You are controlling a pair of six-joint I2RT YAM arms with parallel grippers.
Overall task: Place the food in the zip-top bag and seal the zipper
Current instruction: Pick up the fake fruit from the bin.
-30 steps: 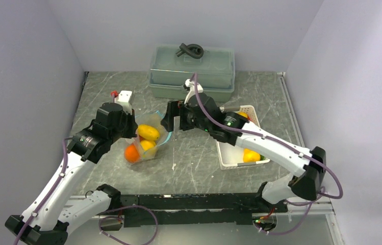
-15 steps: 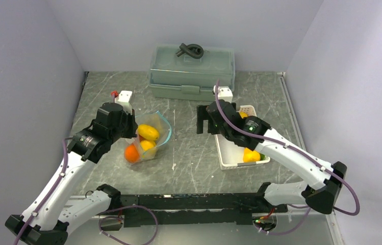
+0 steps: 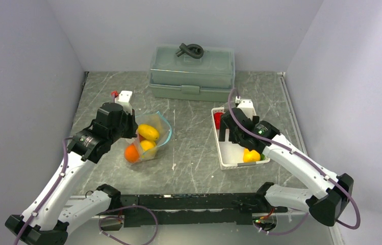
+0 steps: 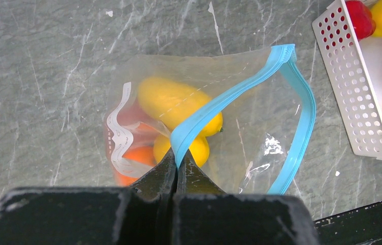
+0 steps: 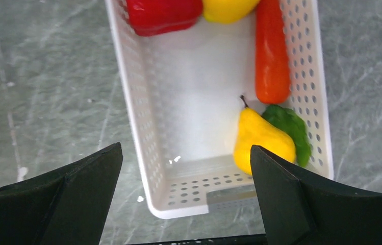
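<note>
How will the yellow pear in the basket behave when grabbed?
Likely rigid and light: the pear looks like smooth moulded plastic, so it may slip. Its rounded, tapering body could roll; it lies on its side touching the green piece, which may steady it.

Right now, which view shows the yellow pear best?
The right wrist view: the yellow pear lies mostly visible and close in the white basket. The top view shows it small; the left wrist view cuts it at the frame edge.
</note>
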